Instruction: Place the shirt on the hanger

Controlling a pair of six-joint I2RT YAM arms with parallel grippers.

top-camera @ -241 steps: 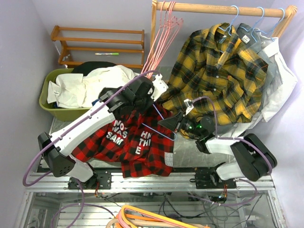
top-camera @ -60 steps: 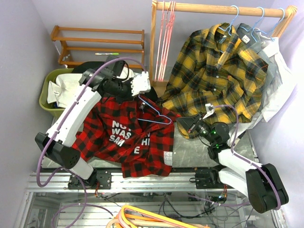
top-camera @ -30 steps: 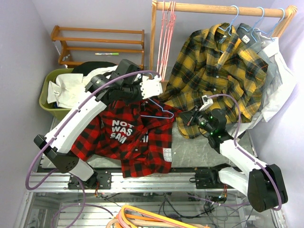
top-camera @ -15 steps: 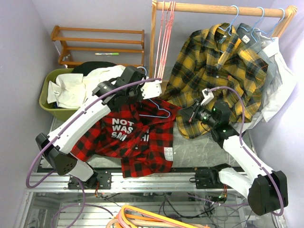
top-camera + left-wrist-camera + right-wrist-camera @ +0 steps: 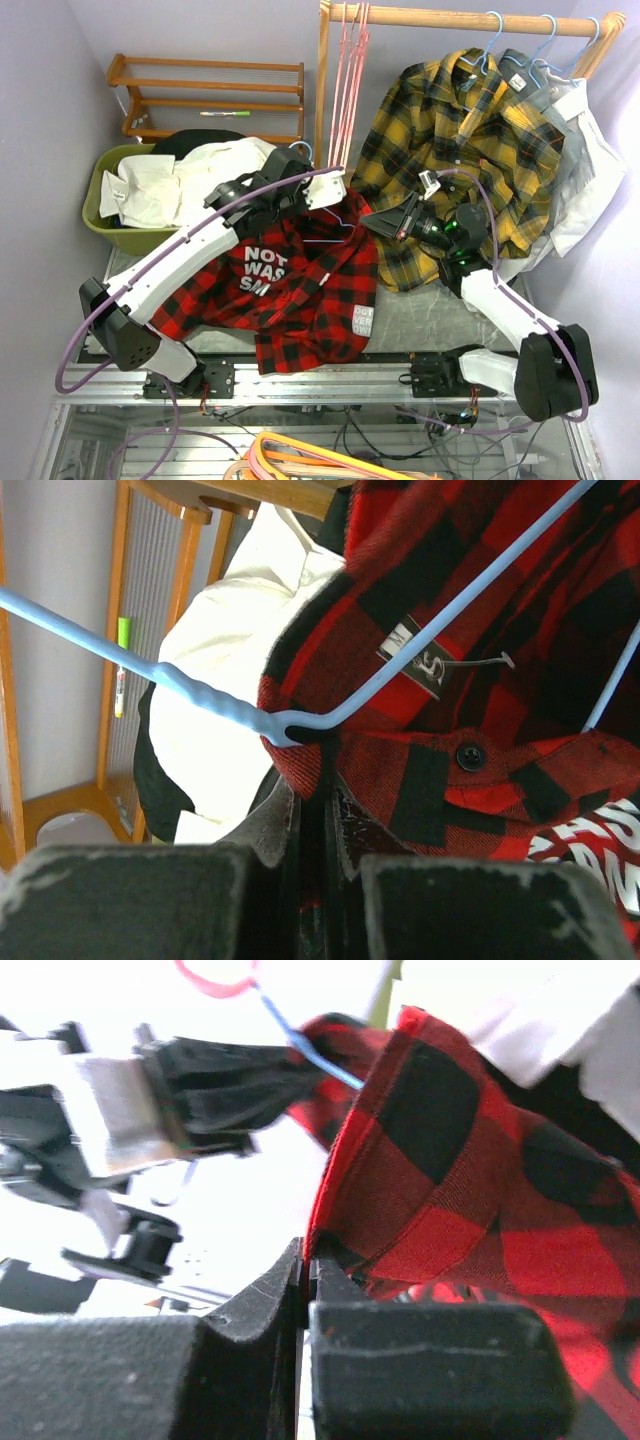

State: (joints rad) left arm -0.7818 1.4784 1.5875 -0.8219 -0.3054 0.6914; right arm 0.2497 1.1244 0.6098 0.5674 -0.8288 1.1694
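Note:
The red-and-black plaid shirt [image 5: 290,290] lies front-up on the table, white letters showing, with its collar end lifted. The light-blue hanger [image 5: 210,692] runs through the collar, and its wire also shows in the right wrist view [image 5: 300,1045]. My left gripper [image 5: 312,192] [image 5: 315,800] is shut at the bend of the hanger's neck, with collar fabric [image 5: 420,780] pinched between the jaws. My right gripper [image 5: 372,222] [image 5: 305,1270] is shut on the raised red edge of the shirt [image 5: 430,1190], just right of the left gripper.
A wooden rail at the back holds pink hangers [image 5: 345,80], a yellow-and-black plaid shirt [image 5: 460,150] and a white shirt [image 5: 590,170]. A green basket [image 5: 105,225] of white clothes stands back left, below a wooden shelf [image 5: 205,95].
My right gripper has moved right and up onto the shirt's edge by the collar. The shirt's right side has risen and shifted a little right. The left gripper has hardly moved.

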